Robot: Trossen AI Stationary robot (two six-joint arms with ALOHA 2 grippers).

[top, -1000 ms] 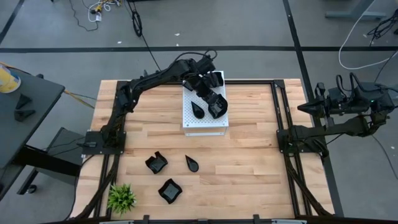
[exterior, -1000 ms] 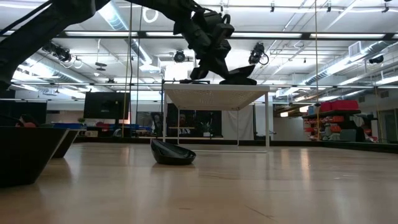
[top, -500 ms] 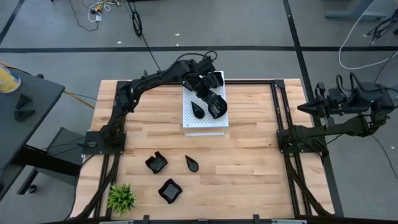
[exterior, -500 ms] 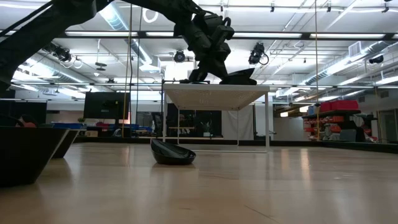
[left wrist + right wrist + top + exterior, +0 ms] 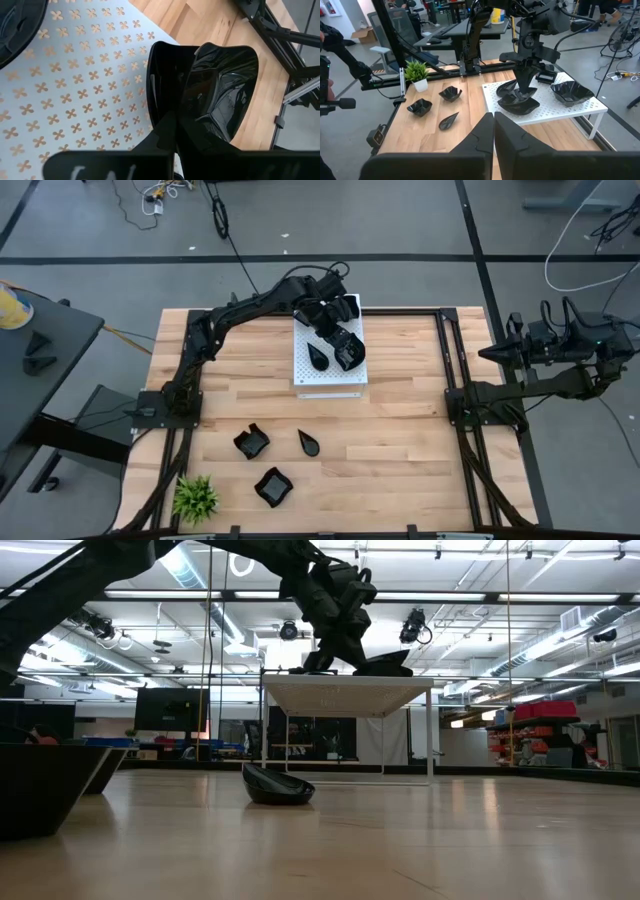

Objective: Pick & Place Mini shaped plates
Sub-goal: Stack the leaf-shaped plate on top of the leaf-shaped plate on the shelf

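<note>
Three mini plates (image 5: 280, 463) sit on my worktop (image 5: 400, 440) near the green plant (image 5: 196, 497), while more rest up on the white perforated board (image 5: 325, 380). My left gripper (image 5: 345, 348) is over that board, jaws clamped on the rim of a squarish black plate (image 5: 220, 95). My right gripper (image 5: 493, 131) hangs off the worktop's right edge, jaws closed and empty.

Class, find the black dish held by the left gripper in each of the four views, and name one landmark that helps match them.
High view: black dish on the white perforated board.
Low view: dish on the board's top.
Left wrist view: dish, centre, clamped by the left gripper.
Right wrist view: dish under that gripper.
Shared landmark: the board.
</note>
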